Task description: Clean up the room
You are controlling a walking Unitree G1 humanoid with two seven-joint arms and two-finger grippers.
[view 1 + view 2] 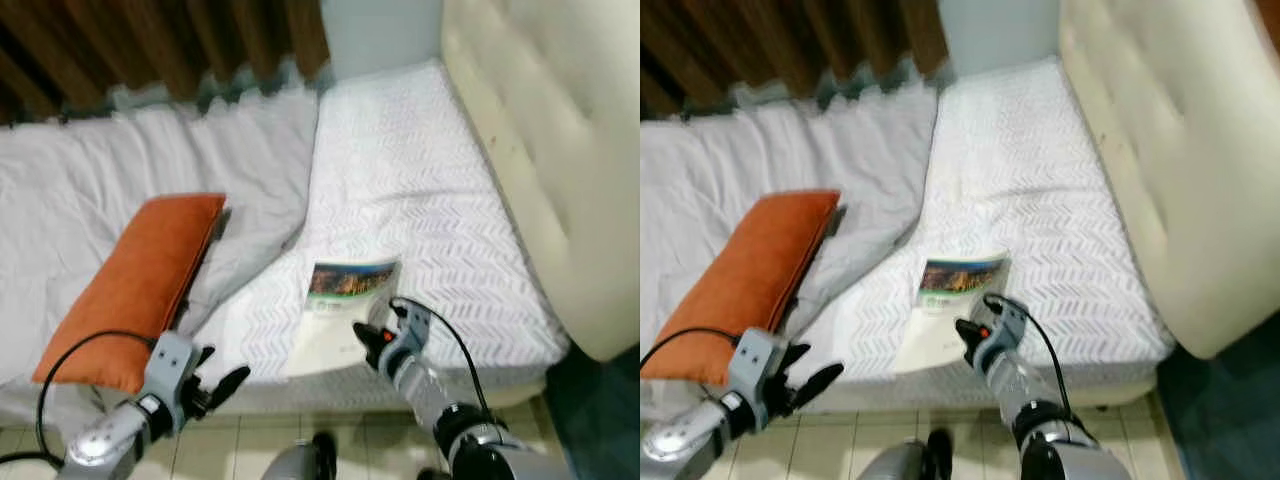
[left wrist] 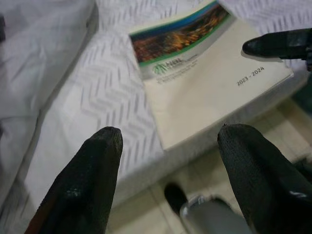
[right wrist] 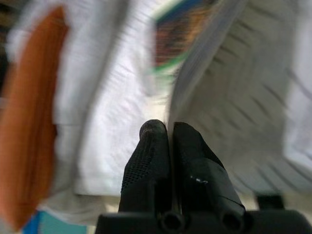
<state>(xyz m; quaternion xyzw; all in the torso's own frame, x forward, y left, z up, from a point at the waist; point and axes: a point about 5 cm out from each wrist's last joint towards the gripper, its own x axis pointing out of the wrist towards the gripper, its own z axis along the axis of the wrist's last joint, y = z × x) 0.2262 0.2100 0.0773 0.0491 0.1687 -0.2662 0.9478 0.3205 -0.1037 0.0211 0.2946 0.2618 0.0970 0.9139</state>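
Note:
A thin booklet (image 1: 340, 300) with a city photo on its cover lies near the front edge of the white mattress (image 1: 400, 150). My right gripper (image 1: 372, 340) is at the booklet's near right corner, and its fingers (image 3: 156, 146) are shut on the booklet's edge (image 3: 195, 63). My left gripper (image 1: 215, 385) hangs open just off the bed's front edge, left of the booklet (image 2: 209, 83) and below an orange pillow (image 1: 140, 285). Nothing lies between the left fingertips (image 2: 109, 141).
A rumpled white duvet (image 1: 120, 170) covers the bed's left half, under the pillow. A cream padded headboard (image 1: 560, 150) rises on the right. Brown curtains (image 1: 150, 40) hang behind the bed. Tiled floor (image 1: 260, 440) lies below the bed's edge.

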